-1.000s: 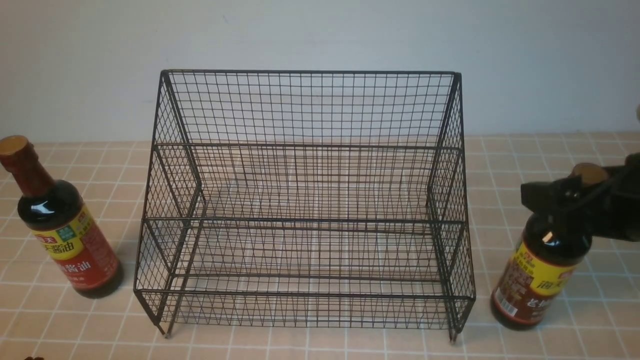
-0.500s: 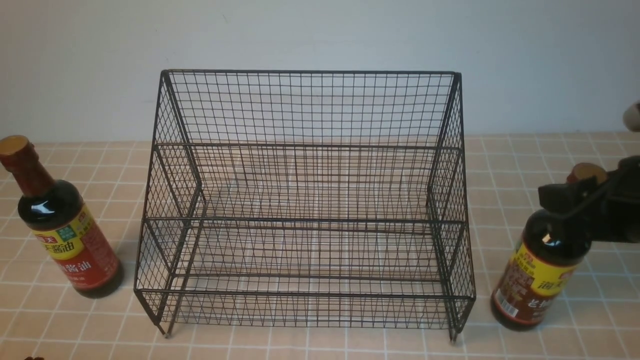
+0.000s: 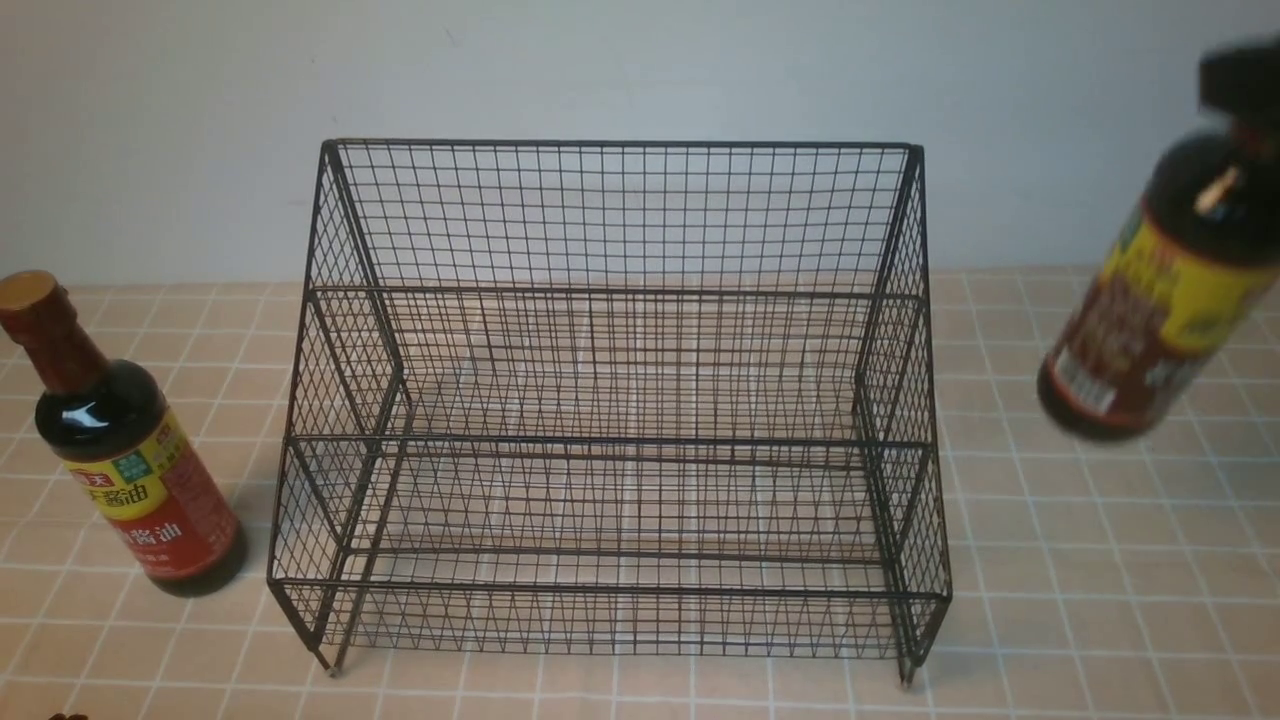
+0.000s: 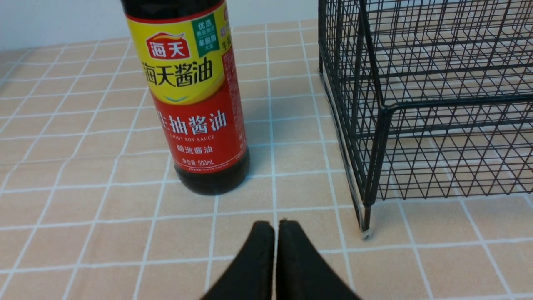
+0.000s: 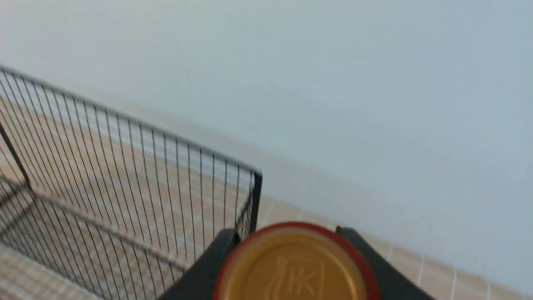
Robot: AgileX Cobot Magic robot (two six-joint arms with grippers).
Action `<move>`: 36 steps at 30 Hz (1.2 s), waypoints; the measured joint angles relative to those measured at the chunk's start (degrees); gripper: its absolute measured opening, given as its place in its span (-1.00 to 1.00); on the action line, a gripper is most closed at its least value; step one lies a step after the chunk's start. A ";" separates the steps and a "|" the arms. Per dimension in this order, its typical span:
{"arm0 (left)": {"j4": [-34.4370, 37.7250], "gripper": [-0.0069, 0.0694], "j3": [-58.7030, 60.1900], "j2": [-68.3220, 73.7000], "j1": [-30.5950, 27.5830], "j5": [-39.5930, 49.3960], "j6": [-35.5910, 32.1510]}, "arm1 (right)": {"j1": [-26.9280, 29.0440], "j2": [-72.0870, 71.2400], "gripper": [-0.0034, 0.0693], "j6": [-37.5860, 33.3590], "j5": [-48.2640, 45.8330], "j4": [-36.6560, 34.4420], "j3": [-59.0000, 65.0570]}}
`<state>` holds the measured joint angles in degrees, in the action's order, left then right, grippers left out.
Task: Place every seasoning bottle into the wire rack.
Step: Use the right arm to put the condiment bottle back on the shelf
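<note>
The black wire rack point(image 3: 615, 400) stands mid-table, both tiers bare; it also shows in the left wrist view point(image 4: 429, 104) and the right wrist view point(image 5: 125, 196). The red-label soy-sauce bottle point(image 3: 120, 450) stands upright left of the rack, also in the left wrist view point(image 4: 191, 96). My left gripper point(image 4: 275, 227) is shut and empty, low over the tiles in front of that bottle. My right gripper point(image 5: 291, 246) is shut on the brown-label bottle's neck; its tan cap point(image 5: 295, 266) sits between the fingers. That bottle point(image 3: 1160, 300) hangs tilted in the air, right of the rack.
The table point(image 3: 1050, 620) is covered in beige tiles with white grout, and a plain pale wall point(image 3: 640, 70) rises right behind the rack. The rack's front foot point(image 4: 365, 233) stands close to my left gripper.
My right gripper has lifted the brown-label bottle off the table, up and slightly right; it now hangs tilted and blurred. The red-label bottle and rack have not moved.
</note>
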<state>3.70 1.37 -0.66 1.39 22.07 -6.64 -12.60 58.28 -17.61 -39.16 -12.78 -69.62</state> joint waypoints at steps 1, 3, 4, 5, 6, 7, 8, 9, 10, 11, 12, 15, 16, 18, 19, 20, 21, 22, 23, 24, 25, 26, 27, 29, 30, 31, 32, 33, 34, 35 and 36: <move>0.00 -0.84 0.00 0.00 0.00 0.00 0.00 | 0.00 -0.02 -0.16 -1.40 -0.11 -1.67 -1.29; 0.00 -0.84 0.00 0.00 0.00 0.00 0.00 | 0.00 -0.02 -0.16 -4.08 -0.19 -5.19 -2.94; 0.00 -0.84 0.00 0.00 0.00 0.00 0.00 | 0.00 -0.02 -0.16 -5.91 -0.19 -7.85 -3.68; 0.00 -0.84 0.00 0.00 0.00 0.00 0.00 | 0.00 -0.02 -0.16 -7.55 -0.19 -10.20 -4.06; 0.00 -0.84 0.00 0.00 0.00 0.00 0.00 | 0.00 0.04 -0.16 -9.79 -0.25 -13.29 -4.42; 0.00 -0.84 0.00 0.00 0.00 0.00 0.00 | 0.00 0.36 -0.16 -11.69 -0.30 -16.47 -4.58; 0.00 -0.84 0.00 0.00 0.00 0.00 0.00 | 0.00 1.03 -0.16 -15.06 -0.30 -21.06 -4.63; 0.00 -0.84 0.00 0.00 0.00 0.00 0.00 | 0.00 1.59 -0.16 -17.40 -0.37 -23.61 -4.69; 0.00 -0.84 0.00 0.00 0.00 0.00 0.00 | 0.00 2.25 -0.16 -19.25 -0.50 -26.12 -4.69; 0.00 -0.84 0.00 0.00 0.00 0.00 0.00 | 0.00 3.01 -0.16 -21.12 -0.72 -28.58 -4.69; 0.00 -0.84 0.00 0.00 0.00 0.00 0.00 | -0.02 4.04 -0.16 -23.47 -0.98 -32.21 -4.69; 0.00 -0.84 0.00 0.00 0.00 0.00 0.00 | -0.07 6.80 -0.16 -29.10 -1.27 -39.08 -4.69; 0.00 -0.84 0.00 0.00 0.00 0.00 0.00 | -0.07 8.30 -0.16 -32.61 -1.27 -43.21 -4.69; 0.00 -0.84 0.00 0.00 0.00 0.00 0.00 | -0.07 9.96 -0.16 -35.86 -1.21 -46.82 -4.69; 0.00 -0.84 0.00 0.00 0.00 0.00 0.00 | -0.07 10.56 -0.16 -36.62 -1.14 -47.68 -4.69; 0.00 -0.84 0.00 0.00 0.00 0.00 0.00 | -0.07 12.37 -0.16 -40.01 -0.78 -51.11 -4.69; 0.00 -0.84 0.00 0.00 0.00 0.00 0.00 | -0.07 13.54 -0.16 -41.45 -0.51 -52.91 -4.69; 0.00 -0.84 0.00 0.00 0.00 0.00 0.00 | -0.07 13.74 -0.16 -42.00 -0.39 -53.20 -4.76; 0.00 -0.84 0.00 0.00 0.00 0.00 0.00 | -0.07 14.71 -0.16 -42.91 -0.14 -54.33 -4.83; 0.00 -0.84 0.00 0.00 0.00 0.00 0.00 | -0.07 15.48 -0.16 -44.03 0.24 -55.31 -4.96; 0.00 -0.84 0.00 0.00 0.00 0.00 0.00 | -0.07 16.98 -0.16 -45.78 0.86 -56.62 -4.97; 0.00 -0.84 0.00 0.00 0.00 0.00 0.00 | -0.07 17.90 -0.16 -46.81 1.23 -57.41 -4.97; 0.00 -0.84 0.00 0.00 0.00 0.00 0.00 | -0.07 18.82 -0.16 -47.76 1.53 -58.02 -4.97; 0.00 -0.84 0.00 0.00 0.00 0.00 0.00 | -0.07 20.41 -0.16 -49.14 1.86 -58.56 -4.97; 0.00 -0.84 0.00 0.00 0.00 0.00 0.00 | -0.07 21.08 -0.16 -49.44 1.92 -58.71 -4.97; 0.00 -0.84 0.00 0.00 0.00 0.00 0.00 | -0.07 21.56 -0.16 -49.75 1.97 -58.70 -4.97; 0.00 -0.84 0.00 0.00 0.00 0.00 0.00 | -0.07 22.48 -0.16 -50.03 1.97 -58.70 -4.97; 0.00 -0.84 0.00 0.00 0.00 0.00 0.00 | -0.07 23.03 -0.16 -50.45 1.97 -58.70 -4.97; 0.00 -0.84 0.00 0.00 0.00 0.00 0.00 | -0.07 23.43 -0.16 -50.71 1.97 -58.70 -4.97; 0.00 -0.84 0.00 0.00 0.00 0.00 0.00 | -0.07 24.20 -0.16 -51.31 1.82 -58.70 -4.97; 0.00 -0.84 0.00 0.00 0.00 0.00 0.00 | -0.07 24.74 -0.16 -51.80 1.42 -58.70 -4.97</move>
<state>3.70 1.37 -0.66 1.39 22.07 -6.64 -12.68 83.02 -69.41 -37.74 -71.48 -74.59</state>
